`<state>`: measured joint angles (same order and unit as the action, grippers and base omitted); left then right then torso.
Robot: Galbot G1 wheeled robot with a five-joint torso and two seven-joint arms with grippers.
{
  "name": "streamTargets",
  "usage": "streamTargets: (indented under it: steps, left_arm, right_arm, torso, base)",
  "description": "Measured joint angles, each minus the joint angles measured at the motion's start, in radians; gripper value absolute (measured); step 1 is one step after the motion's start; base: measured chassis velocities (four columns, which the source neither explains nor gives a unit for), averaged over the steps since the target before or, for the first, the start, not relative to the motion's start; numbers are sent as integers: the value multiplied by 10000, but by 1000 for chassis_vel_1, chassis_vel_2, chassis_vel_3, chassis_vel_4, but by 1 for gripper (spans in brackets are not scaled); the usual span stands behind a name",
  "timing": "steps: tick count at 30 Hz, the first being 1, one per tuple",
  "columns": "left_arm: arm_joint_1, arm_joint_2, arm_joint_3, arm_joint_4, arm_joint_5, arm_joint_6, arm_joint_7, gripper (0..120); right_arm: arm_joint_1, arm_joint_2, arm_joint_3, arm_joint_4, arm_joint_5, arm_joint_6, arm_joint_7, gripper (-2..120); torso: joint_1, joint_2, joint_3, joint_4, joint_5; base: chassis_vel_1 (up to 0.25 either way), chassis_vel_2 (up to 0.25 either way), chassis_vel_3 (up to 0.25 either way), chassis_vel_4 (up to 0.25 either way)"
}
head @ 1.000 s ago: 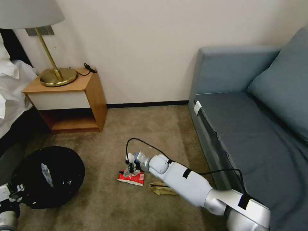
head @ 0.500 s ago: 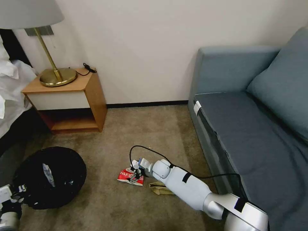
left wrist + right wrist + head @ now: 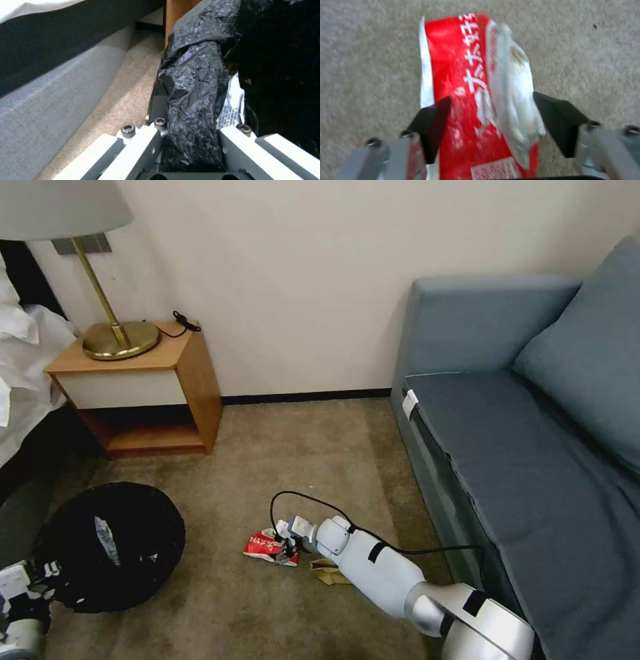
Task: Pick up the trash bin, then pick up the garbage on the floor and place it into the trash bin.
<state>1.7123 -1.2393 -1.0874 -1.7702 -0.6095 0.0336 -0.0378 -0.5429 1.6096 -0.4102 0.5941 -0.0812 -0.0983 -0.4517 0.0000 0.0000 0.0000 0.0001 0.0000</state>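
Note:
The trash bin (image 3: 127, 580), lined with a glossy black bag, hangs low at the left, and a pale piece of litter (image 3: 107, 538) lies inside it. My left gripper (image 3: 30, 577) is shut on the bin's bag-covered rim (image 3: 195, 82), one finger on each side. On the carpet lies the garbage: a red-white packet (image 3: 261, 545) and, beside it, a tan paper bag (image 3: 328, 573) partly under my right forearm. My right gripper (image 3: 288, 549) is down at the packet (image 3: 460, 75), open, with its black fingertips (image 3: 435, 113) straddling it.
A wooden nightstand (image 3: 143, 387) with a brass lamp (image 3: 120, 340) stands at the back left beside a bed (image 3: 20, 373). A blue-grey sofa (image 3: 520, 447) fills the right side. Open carpet (image 3: 300, 447) lies between them.
My right gripper has come down from above the packet and now straddles it on the carpet. The bin in my left gripper has shifted slightly to the right.

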Motion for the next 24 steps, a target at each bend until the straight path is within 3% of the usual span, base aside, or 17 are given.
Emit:
streamTargets:
  steps: [2, 14, 17, 24]
  left_arm:
    - [45, -2, -15, -28, -2, -3, 7, 3]
    - [46, -40, -2, -22, -3, -43, 44, 3]
    - [74, -51, 8, 30, 11, -88, 66, 3]
    - [129, -97, -2, 29, 60, -151, 105, 3]
  right_arm:
    - [12, 5, 108, -94, -68, 106, -25, 56]
    - [-29, -4, 392, -164, -195, 457, -296, 17]
    - [-11, -8, 645, -309, -396, 616, -432, 2]
    - [-48, -58, 875, 241, -369, 750, -448, 0]
  torso:
    - [0, 0, 0, -1, 0]
    - [0, 0, 0, 0, 1]
    - [0, 0, 0, -2, 0]
    - [0, 0, 0, 0, 0]
  base:
    - [0, 0, 0, 0]
    - [0, 0, 0, 0]
    - [0, 0, 0, 0]
    - [0, 0, 0, 0]
